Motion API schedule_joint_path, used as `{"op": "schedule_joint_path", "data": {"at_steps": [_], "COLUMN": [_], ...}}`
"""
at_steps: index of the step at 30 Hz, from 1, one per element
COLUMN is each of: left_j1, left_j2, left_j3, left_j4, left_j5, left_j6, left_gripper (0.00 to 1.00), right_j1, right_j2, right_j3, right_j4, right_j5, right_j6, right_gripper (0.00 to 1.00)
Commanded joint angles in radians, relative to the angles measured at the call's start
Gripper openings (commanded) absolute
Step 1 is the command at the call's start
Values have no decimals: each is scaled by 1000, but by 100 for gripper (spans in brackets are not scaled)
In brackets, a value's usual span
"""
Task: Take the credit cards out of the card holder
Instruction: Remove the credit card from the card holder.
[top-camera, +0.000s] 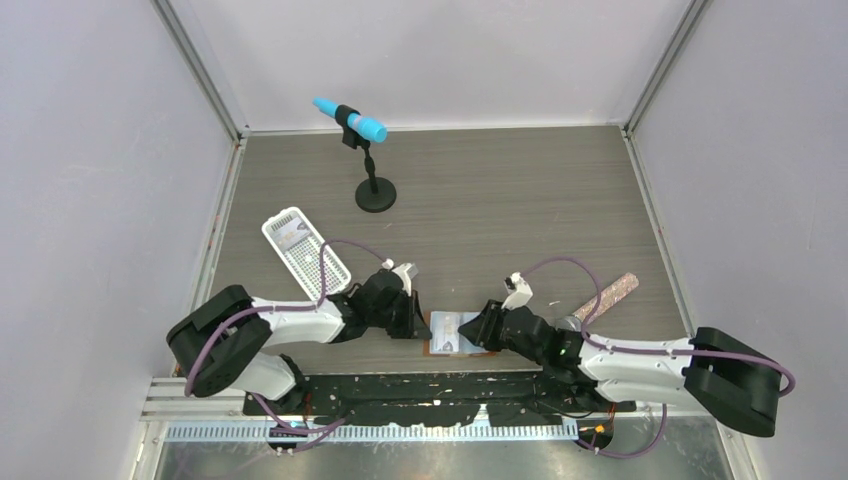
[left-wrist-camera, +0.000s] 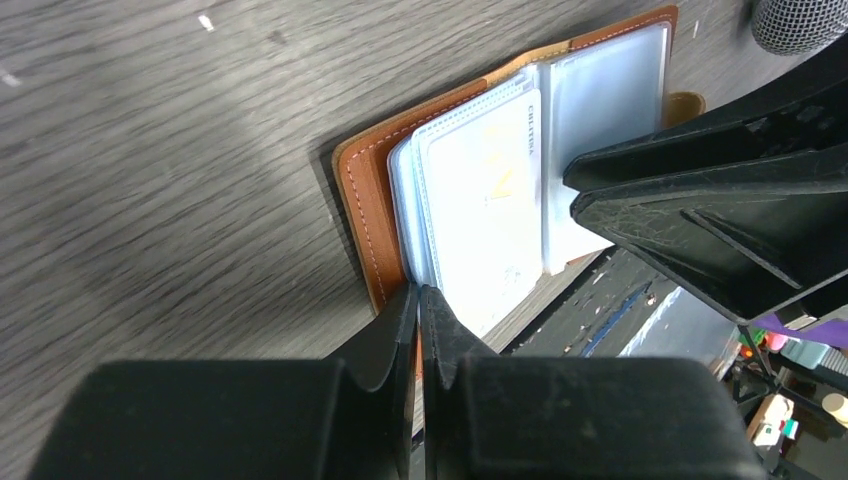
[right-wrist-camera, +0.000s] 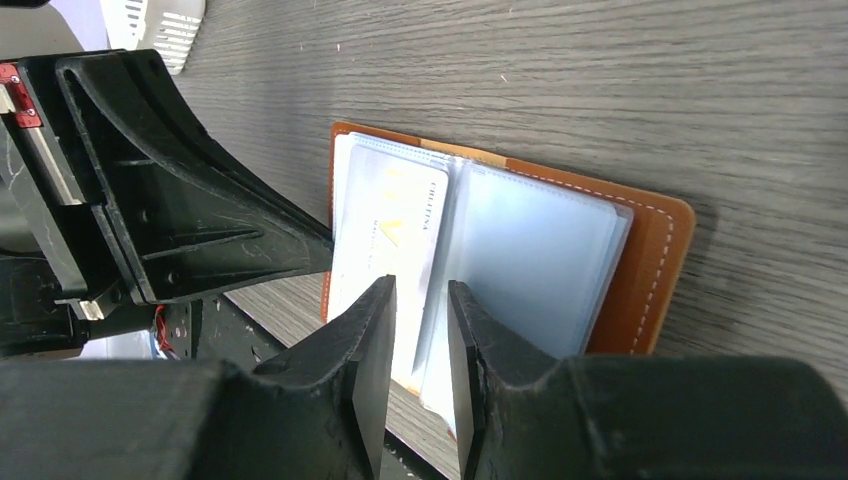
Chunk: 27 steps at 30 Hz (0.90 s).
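My left gripper (left-wrist-camera: 418, 305) is pinching the holder's (left-wrist-camera: 362, 195) edge, fingers almost together; my right gripper (right-wrist-camera: 420, 305), slightly parted, is straddling a card (right-wrist-camera: 385, 225).

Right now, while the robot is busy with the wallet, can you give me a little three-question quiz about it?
1. True or false: the card holder lies folded shut.
2. What lies to the left of the holder and farther back? A) white perforated tray B) red cup C) book
3. How many grippers reach the holder?

Key: 1 false, it lies open. 2 A. 3 two: the left gripper at its one end and the right gripper at the other.
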Motion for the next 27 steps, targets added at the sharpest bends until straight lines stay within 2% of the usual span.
{"op": "schedule_joint_path", "data": {"at_steps": [1,10,13,17,21,24,27], "left_j1": [-1,-1,-1,-1,-1,-1,-1], "left_j2": [-40,-66,-65,-65,-68,-73,-94], "left_j3": [-41,-42,-49,-51,-41,-21,-3], "left_j4": [-124,-136,-135,-135,-165,-230,-292], "left_j5": [-97,-94,-94,-97,-113,-140,-165], "left_j6": [16,15,15,15,23,38,55], "left_gripper": [6,6,6,6,6,6,6], "right_j1": [-3,-3,-3,-3,-3,-4,-3], "right_j2": [39,284,340,354,320,279,223], "right_j3": [39,57,49,38,28,23,27], "right_j4": [-24,228,290,336,345,338,318], "right_j5": [1,-128,-153,-158,-151,-150,-157], "right_j6": [-17,5,21,24,13,-14,-44], "right_gripper": [34,35,33,27,17,8,5]}}
